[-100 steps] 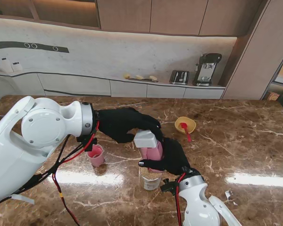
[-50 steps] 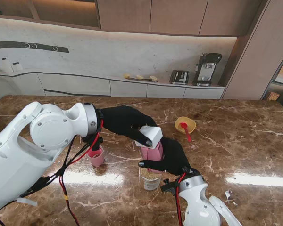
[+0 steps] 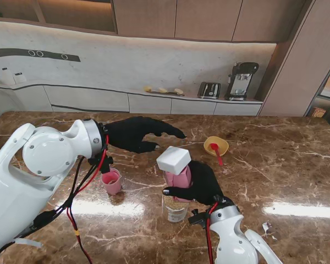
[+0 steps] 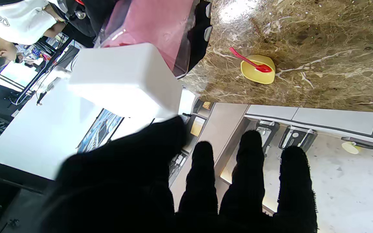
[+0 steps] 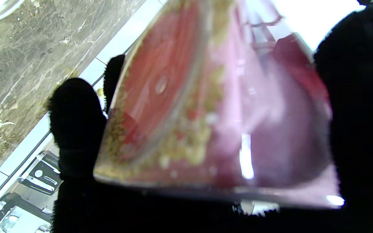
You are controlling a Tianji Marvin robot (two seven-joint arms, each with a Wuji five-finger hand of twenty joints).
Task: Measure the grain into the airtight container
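A pink see-through airtight container [image 3: 179,179] is held upright off the table, with my right hand [image 3: 202,185] shut around it. A white lid [image 3: 173,159] rests on its top, slightly tilted. My left hand [image 3: 133,134] hovers farther from me and to the left, open, fingers spread, clear of the lid. In the left wrist view the lid [image 4: 125,81] and container [image 4: 154,22] lie just past the fingers [image 4: 248,181]. The right wrist view shows grain inside the container [image 5: 222,113]. A clear cup of grain [image 3: 176,210] stands on the table beneath my right hand.
A small pink measuring cup [image 3: 111,181] stands on the brown marble table [image 3: 275,170] to the left. Farther right sits a yellow bowl [image 3: 216,144] holding a red spoon [image 3: 216,153]. A back counter carries a toaster [image 3: 209,89] and a coffee machine [image 3: 241,80].
My left hand let go of the white lid and drew back to the left, opening its fingers. The lid stays on the container. The right hand has hardly moved.
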